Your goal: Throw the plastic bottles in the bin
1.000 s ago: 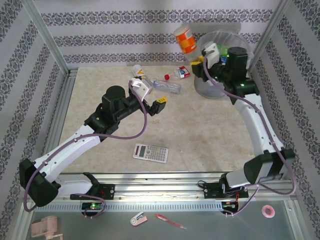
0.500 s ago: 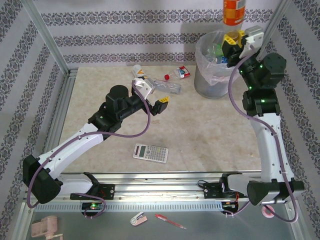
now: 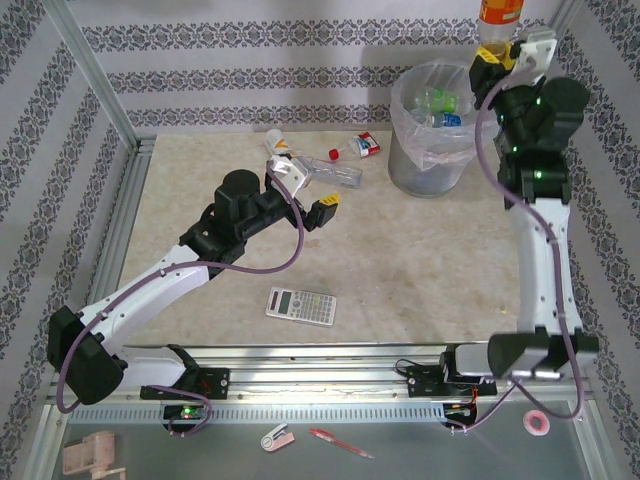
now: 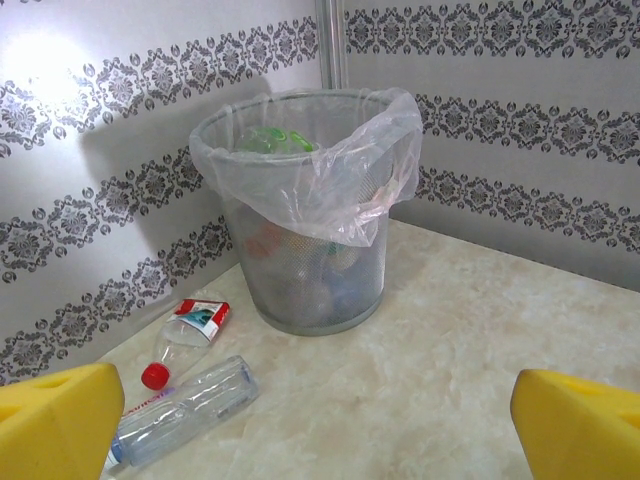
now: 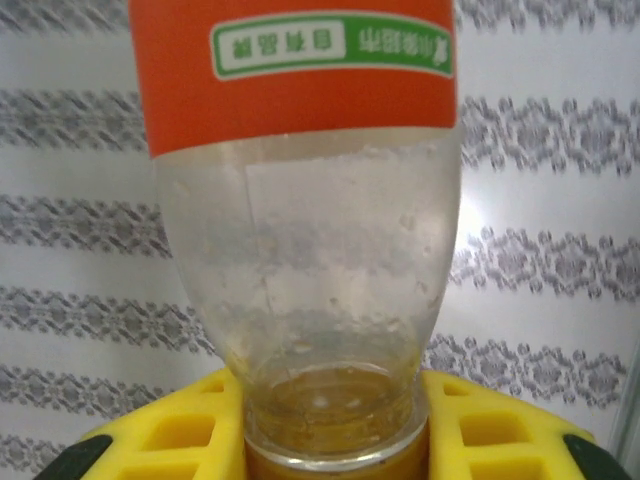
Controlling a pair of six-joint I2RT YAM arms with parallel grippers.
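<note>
Right gripper [image 3: 497, 62] grips the orange-labelled bottle [image 3: 497, 12] by the bin [image 3: 425, 172]; left gripper [image 3: 322, 210] stands open near loose bottles [image 3: 338, 173].

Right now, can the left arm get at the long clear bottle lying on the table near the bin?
Probably yes: the left fingers stand open facing the clear bottle, with bare table between them. The red-capped bottle beside it may get nudged.
</note>
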